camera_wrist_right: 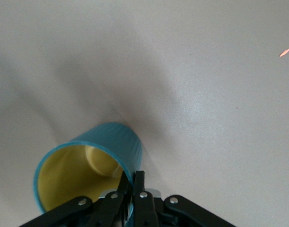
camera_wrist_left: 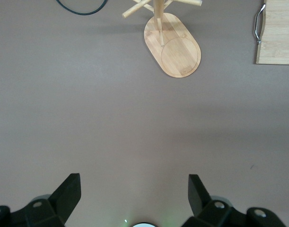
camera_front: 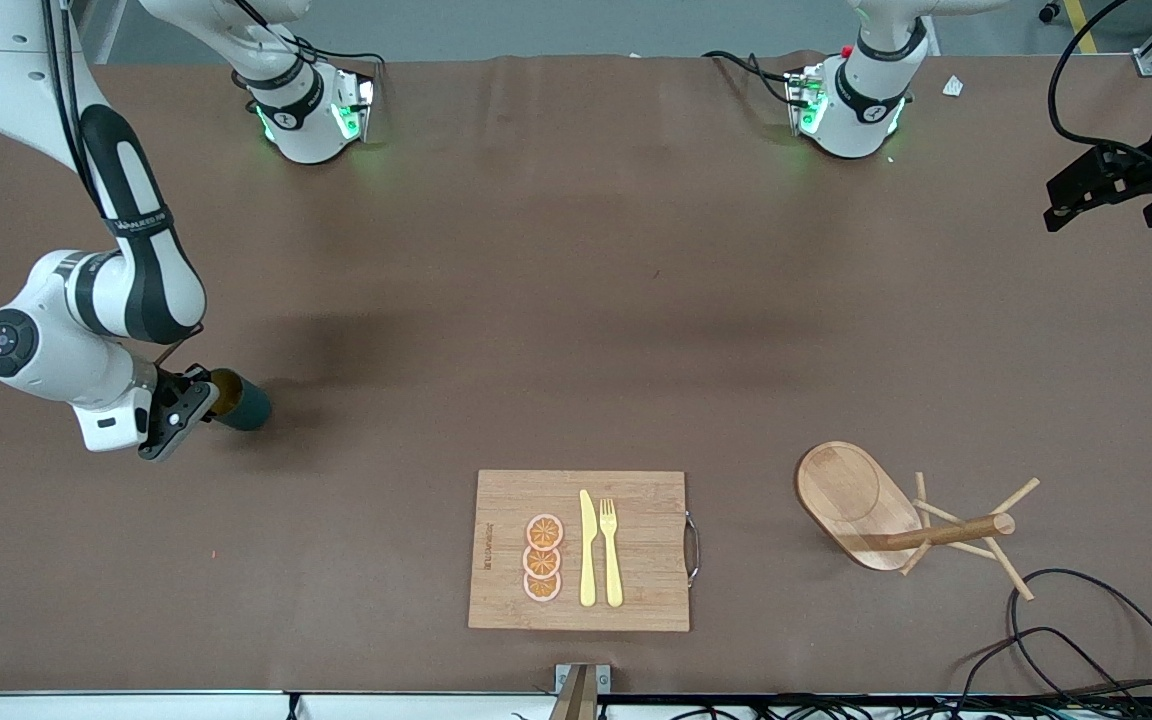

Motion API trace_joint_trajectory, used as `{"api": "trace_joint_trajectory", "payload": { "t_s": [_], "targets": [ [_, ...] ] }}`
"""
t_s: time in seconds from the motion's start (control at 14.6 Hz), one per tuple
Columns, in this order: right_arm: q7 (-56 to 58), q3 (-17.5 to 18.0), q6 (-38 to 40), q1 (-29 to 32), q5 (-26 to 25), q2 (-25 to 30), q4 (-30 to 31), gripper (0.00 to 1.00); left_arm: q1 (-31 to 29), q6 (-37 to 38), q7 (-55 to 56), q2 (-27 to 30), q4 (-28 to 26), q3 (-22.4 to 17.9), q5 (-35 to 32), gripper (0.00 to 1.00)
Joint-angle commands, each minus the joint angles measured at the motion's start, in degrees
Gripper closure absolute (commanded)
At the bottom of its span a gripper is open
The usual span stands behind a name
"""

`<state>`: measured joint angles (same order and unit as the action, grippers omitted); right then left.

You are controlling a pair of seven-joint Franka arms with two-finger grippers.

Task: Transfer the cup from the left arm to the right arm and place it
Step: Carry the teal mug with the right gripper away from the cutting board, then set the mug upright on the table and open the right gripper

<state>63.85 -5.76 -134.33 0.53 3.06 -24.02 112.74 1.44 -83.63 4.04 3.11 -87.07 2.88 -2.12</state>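
- Right gripper [camera_front: 198, 398]: low over the table [camera_front: 576, 300] at the right arm's end, fingers clenched on the rim of the cup [camera_front: 239, 400].
- Cup: teal outside, yellow inside, upright in the grasp with its mouth facing up; whether its lower edge touches the table cannot be told. In the right wrist view the fingers [camera_wrist_right: 138, 187] pinch the cup [camera_wrist_right: 92, 161] wall, one inside and one outside.
- Left gripper [camera_front: 1086, 192]: at the left arm's end of the table, waiting, fingers [camera_wrist_left: 68, 191] spread wide and holding nothing.
- Wooden mug stand [camera_front: 876, 510]: well apart from both grippers, closer to the left one.
- Cutting board [camera_front: 636, 560]: carries a yellow knife [camera_front: 587, 550], a yellow fork [camera_front: 611, 550] and three orange slices [camera_front: 543, 558].
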Motion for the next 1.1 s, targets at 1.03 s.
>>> {"api": "trace_joint_trajectory", "payload": {
  "t_s": [1.03],
  "targets": [
    [-43.9, 1.3, 41.8, 2.2, -1.0, 11.3, -21.1, 0.0, -0.2, 0.6, -1.1, 1.2, -0.7, 0.3, -0.3, 0.0]
  ]
}}
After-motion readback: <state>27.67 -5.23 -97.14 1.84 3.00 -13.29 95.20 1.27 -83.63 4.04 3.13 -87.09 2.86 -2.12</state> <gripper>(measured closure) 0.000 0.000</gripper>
